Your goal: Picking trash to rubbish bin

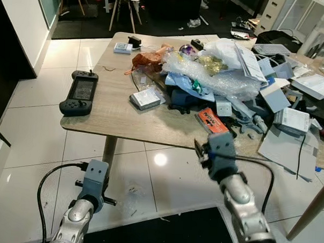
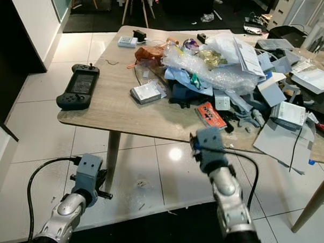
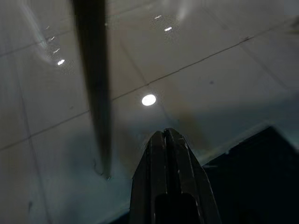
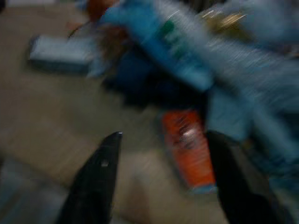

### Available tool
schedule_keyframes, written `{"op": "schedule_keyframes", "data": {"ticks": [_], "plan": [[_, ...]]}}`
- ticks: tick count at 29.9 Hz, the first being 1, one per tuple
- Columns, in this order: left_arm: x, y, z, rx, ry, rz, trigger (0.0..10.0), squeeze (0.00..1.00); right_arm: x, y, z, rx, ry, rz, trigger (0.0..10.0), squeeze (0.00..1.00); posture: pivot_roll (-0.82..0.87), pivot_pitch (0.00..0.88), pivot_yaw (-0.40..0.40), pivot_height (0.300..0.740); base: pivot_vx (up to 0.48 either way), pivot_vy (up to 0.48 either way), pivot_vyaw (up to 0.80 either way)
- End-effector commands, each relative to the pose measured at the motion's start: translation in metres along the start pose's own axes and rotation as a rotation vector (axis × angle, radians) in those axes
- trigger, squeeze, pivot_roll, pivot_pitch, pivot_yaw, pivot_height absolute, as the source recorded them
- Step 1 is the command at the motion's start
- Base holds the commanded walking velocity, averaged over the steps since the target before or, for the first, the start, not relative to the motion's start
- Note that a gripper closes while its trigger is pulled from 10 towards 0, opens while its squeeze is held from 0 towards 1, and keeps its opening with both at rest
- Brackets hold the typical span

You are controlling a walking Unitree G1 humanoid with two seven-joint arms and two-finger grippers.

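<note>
Fingers of the right gripper (image 4: pixel 161 175) stood wide apart, empty, near the orange packet (image 4: pixel 188 148) (blurred), while the left gripper (image 3: pixel 167 163) hung closed above the floor (image 3: pixel 224 84).

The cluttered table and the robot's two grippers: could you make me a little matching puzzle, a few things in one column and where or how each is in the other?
Things:
1. handheld game console
2. orange packet
3. left gripper
4. right gripper

States:
A. fingers shut, low over the floor tiles
B. table's left edge, apart from the pile
C. fingers open, pointing at the table
D. table's near edge, beside the pile

Pairs: 1-B, 2-D, 3-A, 4-C
</note>
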State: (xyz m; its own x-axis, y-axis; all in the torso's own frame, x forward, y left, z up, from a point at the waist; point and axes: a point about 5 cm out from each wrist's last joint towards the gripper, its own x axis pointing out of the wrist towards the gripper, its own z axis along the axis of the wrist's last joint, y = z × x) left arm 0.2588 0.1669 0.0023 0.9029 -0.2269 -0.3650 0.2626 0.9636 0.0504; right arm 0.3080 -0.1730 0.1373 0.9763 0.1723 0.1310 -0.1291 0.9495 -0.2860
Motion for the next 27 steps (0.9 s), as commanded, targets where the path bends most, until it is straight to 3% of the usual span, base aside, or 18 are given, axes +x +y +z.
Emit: {"op": "schedule_keyframes", "data": {"ticks": [1, 2, 3, 5, 9, 12, 13, 14, 15, 16, 19, 21, 27], "plan": [[-0.006, -0.005, -0.001, 0.026, -0.021, -0.091, 10.0, 0.0, 0.003, -0.018, 0.002, -0.009, 0.0, -0.064, 10.0, 1.0, -0.05, 0.058, -0.007, 0.74, 0.0, 0.0, 0.0], [-0.006, -0.005, -0.001, 0.026, -0.021, -0.091, 10.0, 0.0, 0.003, -0.018, 0.002, -0.009, 0.0, -0.064, 10.0, 1.0, -0.05, 0.058, -0.007, 0.74, 0.0, 0.0, 0.0], [-0.009, -0.017, 0.01, 0.05, -0.08, -0.199, 10.0, 0.0, 0.012, -0.044, -0.001, -0.041, 0.013, -0.14, 10.0, 1.0, -0.04, 0.063, -0.001, 0.74, 0.0, 0.0, 0.0], [-0.009, -0.02, 0.015, 0.065, -0.104, -0.225, 10.0, 0.0, 0.015, -0.052, -0.004, -0.047, 0.023, -0.169, 10.0, 1.0, -0.04, 0.07, 0.004, 0.74, 0.0, 0.0, 0.0], [-0.007, -0.023, 0.025, 0.075, -0.144, -0.221, 10.0, 0.0, 0.017, -0.057, -0.009, -0.046, 0.051, -0.177, 10.0, 1.0, -0.03, 0.081, 0.005, 0.74, 0.0, 0.0, 0.0], [-0.004, -0.026, 0.058, 0.003, -0.291, -0.19, 10.0, 0.0, 0.024, -0.062, -0.021, 0.01, 0.118, -0.176, 10.0, 1.0, -0.02, 0.1, 0.008, 0.74, 0.0, 0.0, 0.0], [-0.004, -0.026, 0.058, 0.003, -0.291, -0.19, 10.0, 0.0, 0.024, -0.062, -0.021, 0.01, 0.118, -0.176, 10.0, 1.0, -0.02, 0.1, 0.008, 0.74, 0.0, 0.0, 0.0], [-0.005, -0.027, 0.066, -0.028, -0.33, -0.195, 10.0, 0.0, 0.026, -0.062, -0.021, 0.043, 0.11, -0.162, 10.0, 0.75, -0.01, 0.11, 0.006, 0.74, 0.0, 0.0, 0.0], [-0.005, -0.027, 0.066, -0.028, -0.33, -0.195, 10.0, 0.0, 0.026, -0.062, -0.021, 0.043, 0.11, -0.162, 10.0, 0.75, -0.01, 0.11, 0.006, 0.74, 0.0, 0.0, 0.0], [-0.006, -0.027, 0.07, -0.045, -0.352, -0.201, 10.0, 0.0, 0.028, -0.062, -0.02, 0.064, 0.101, -0.151, 10.0, 0.0, -0.01, 0.114, 0.005, 0.74, 0.0, 0.0, 0.0], [-0.014, -0.03, 0.079, -0.07, -0.399, -0.241, 10.0, 0.0, 0.031, -0.064, -0.019, 0.077, 0.103, -0.154, 10.0, 0.0, 0.01, 0.134, 0.001, 0.74, 0.0, 0.0, 0.0], [-0.027, -0.036, 0.086, -0.066, -0.427, -0.315, 10.0, 0.0, 0.036, -0.069, -0.02, 0.076, 0.108, -0.16, 10.0, 0.0, 0.03, 0.154, -0.003, 0.74, 0.0, 0.0, 0.0], [-0.039, -0.035, 0.096, -0.044, -0.447, -0.316, 10.0, 0.0, 0.042, -0.072, -0.022, 0.099, 0.115, -0.156, 10.0, 0.0, 0.06, 0.186, -0.006, 0.74, 0.0, 0.0, 0.0]]}}
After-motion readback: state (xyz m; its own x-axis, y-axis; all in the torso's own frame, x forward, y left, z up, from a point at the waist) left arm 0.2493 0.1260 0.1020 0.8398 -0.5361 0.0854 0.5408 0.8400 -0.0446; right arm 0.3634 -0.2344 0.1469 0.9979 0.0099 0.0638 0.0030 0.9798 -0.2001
